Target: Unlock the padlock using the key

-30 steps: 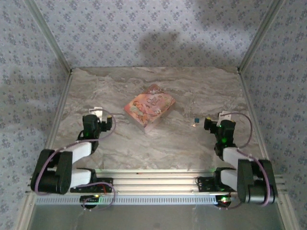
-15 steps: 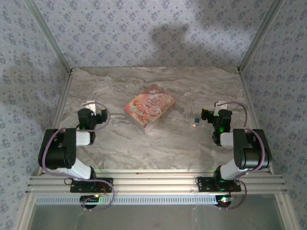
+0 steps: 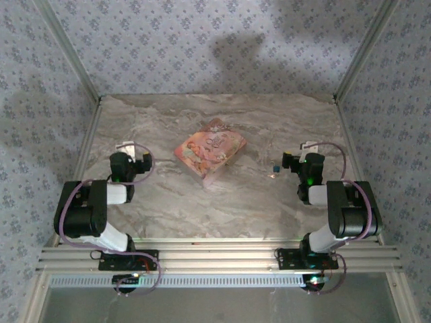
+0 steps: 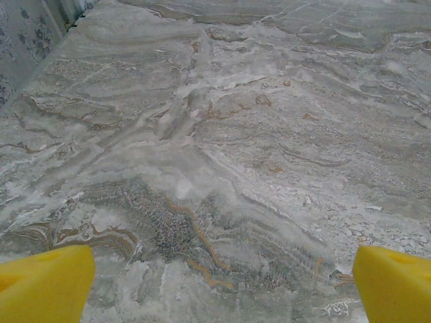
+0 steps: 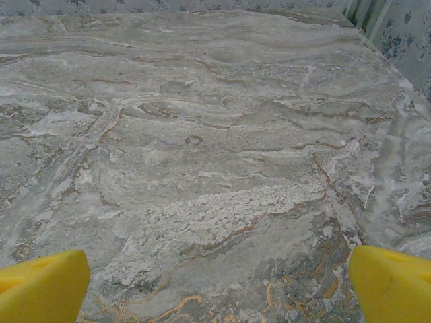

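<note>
The padlock (image 3: 275,166) is a tiny dark blue-green speck on the marble table, right of centre. A small pale bit (image 3: 272,175) touching its near side looks like the key, too small to be sure. My right gripper (image 3: 306,149) hovers just right of the padlock, and my left gripper (image 3: 126,149) is far off at the table's left. In the left wrist view the gripper (image 4: 222,289) is open, its yellow fingertips (image 4: 44,282) wide apart over bare marble. The right wrist view shows the same: gripper (image 5: 215,289) open, fingertips (image 5: 394,282) wide apart, nothing between them.
A tan box with a pink picture lid (image 3: 210,149) lies near the table's middle, between the two arms. Patterned walls with metal posts (image 3: 347,74) close in the table (image 3: 222,202) at the left, right and back.
Over the last second both arms folded up from a low stretched pose, and the grippers shifted slightly toward the back. Nothing has moved in the last half second. Both grippers stayed open.
</note>
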You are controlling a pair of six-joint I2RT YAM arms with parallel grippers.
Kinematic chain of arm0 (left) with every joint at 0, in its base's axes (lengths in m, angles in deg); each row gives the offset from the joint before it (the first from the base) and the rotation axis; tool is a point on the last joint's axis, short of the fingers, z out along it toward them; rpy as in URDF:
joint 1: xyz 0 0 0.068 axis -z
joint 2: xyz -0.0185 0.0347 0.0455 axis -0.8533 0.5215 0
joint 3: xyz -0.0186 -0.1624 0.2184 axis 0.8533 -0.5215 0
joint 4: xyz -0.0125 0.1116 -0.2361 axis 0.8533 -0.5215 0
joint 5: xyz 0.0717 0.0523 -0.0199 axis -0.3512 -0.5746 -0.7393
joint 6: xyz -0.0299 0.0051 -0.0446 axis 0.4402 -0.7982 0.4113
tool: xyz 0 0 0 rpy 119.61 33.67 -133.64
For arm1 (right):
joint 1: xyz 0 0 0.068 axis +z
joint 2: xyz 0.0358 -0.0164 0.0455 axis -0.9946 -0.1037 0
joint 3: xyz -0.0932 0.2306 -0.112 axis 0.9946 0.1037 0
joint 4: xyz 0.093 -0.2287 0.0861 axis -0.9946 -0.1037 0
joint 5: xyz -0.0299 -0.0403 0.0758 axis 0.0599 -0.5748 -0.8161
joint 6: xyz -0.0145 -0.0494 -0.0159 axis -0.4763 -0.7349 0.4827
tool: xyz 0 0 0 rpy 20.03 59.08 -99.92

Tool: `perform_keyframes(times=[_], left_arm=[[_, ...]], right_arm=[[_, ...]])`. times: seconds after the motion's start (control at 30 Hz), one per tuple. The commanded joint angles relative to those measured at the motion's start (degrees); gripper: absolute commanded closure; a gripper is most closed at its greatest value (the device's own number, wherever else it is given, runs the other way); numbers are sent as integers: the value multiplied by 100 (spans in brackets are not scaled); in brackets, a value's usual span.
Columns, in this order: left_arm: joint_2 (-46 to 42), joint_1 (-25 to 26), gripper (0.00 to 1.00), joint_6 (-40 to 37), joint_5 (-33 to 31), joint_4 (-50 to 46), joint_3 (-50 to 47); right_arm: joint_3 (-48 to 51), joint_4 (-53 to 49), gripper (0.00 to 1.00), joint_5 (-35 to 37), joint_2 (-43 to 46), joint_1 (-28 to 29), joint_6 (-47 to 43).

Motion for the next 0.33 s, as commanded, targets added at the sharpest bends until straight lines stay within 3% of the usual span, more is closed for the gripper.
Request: perform_keyframes(times=[0.0,0.3], left_arm=[[-40,-9,2,70,94,37,86],[-41,-8,2,69,98,37,86]], right_arm=[[-61,-15,0,134,7,23,-104],[-103,-95,0,-92,1,-17,-139]])
